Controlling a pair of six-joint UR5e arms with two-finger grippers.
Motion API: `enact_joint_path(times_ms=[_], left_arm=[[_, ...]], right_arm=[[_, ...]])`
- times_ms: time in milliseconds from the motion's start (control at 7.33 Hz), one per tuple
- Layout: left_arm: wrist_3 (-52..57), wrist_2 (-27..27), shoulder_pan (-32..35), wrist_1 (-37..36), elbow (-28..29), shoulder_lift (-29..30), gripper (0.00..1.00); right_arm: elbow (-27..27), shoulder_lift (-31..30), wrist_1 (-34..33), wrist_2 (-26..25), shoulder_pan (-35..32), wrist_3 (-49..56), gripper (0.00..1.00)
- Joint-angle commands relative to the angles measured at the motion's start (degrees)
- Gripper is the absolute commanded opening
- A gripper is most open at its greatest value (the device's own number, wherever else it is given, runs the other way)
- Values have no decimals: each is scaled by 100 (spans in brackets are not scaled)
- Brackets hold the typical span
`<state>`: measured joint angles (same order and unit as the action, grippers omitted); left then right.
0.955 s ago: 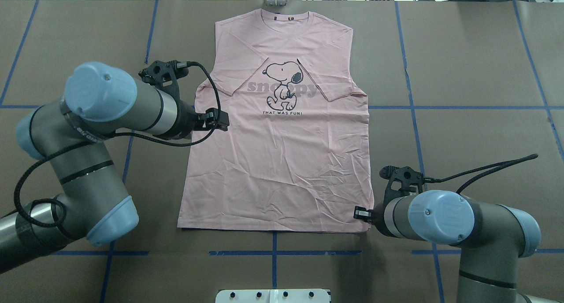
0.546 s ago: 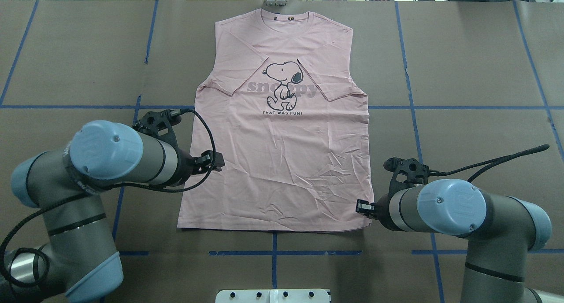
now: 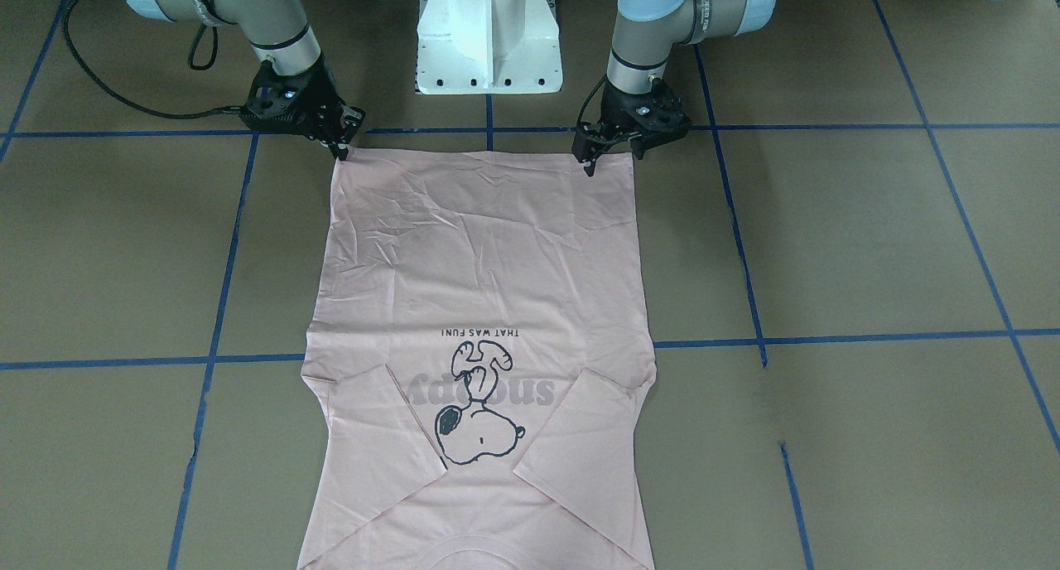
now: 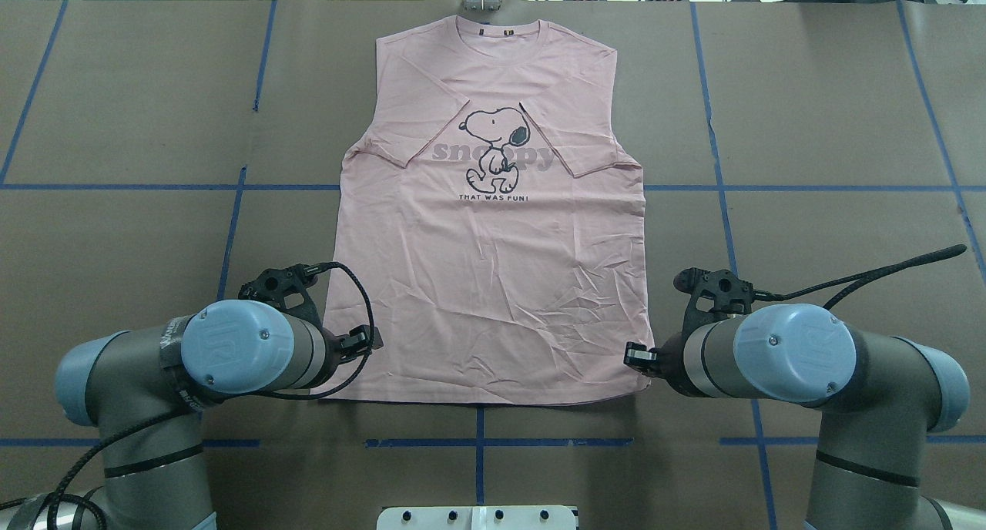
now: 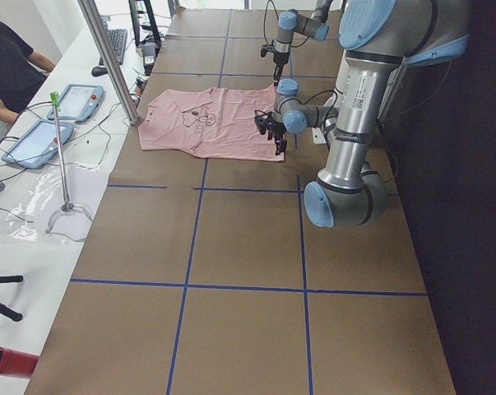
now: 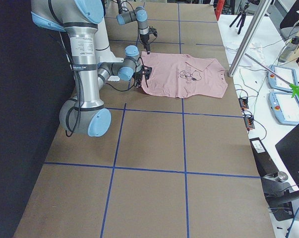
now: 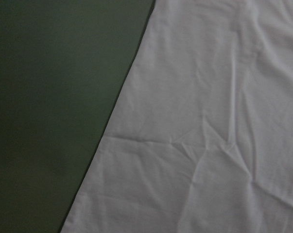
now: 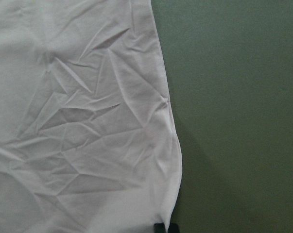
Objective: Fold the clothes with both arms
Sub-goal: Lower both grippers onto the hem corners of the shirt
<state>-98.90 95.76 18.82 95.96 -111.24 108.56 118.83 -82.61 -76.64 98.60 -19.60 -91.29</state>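
Brown paper covers the table (image 4: pixel 115 91), marked into large squares by blue tape lines. White pedestal base (image 3: pixel 489 31) sits at the robot's edge of the table.

Pale pink T-shirt (image 4: pixel 493 283) lies flat, front side up, in the middle of the table. Collar (image 4: pixel 504 26) is at the far edge from the robot and the hem is nearest to it. Both short sleeves are folded inward over the chest, left sleeve (image 4: pixel 393 125) and right sleeve (image 4: pixel 589 129), their edges meeting the cartoon dog print (image 4: pixel 497 149) and the grey lettering. Lower body of the shirt is creased.

Left gripper (image 4: pixel 363 340) is low over the hem's corner on the robot's left, just inside the side edge. Its wrist camera shows only cloth and bare paper, no fingertips. Its fingers are spread.

Right gripper (image 4: pixel 633 354) is at the opposite hem corner. Its wrist view shows two dark fingertips (image 8: pixel 161 228) at the cloth edge, where the corner curls slightly off the paper. It is pinching the corner.

Both arms reach out at about the same distance from the base.
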Motion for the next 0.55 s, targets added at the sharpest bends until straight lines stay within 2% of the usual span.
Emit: enact_joint_path(times_ms=[0, 409], left_arm=[[-137, -22, -27, 2, 24, -211, 100], [-261, -31, -167, 2, 6, -292, 100]], right_arm=[[0, 17, 9, 1, -9, -3, 0], [0, 25, 0, 1, -18, -3, 0]])
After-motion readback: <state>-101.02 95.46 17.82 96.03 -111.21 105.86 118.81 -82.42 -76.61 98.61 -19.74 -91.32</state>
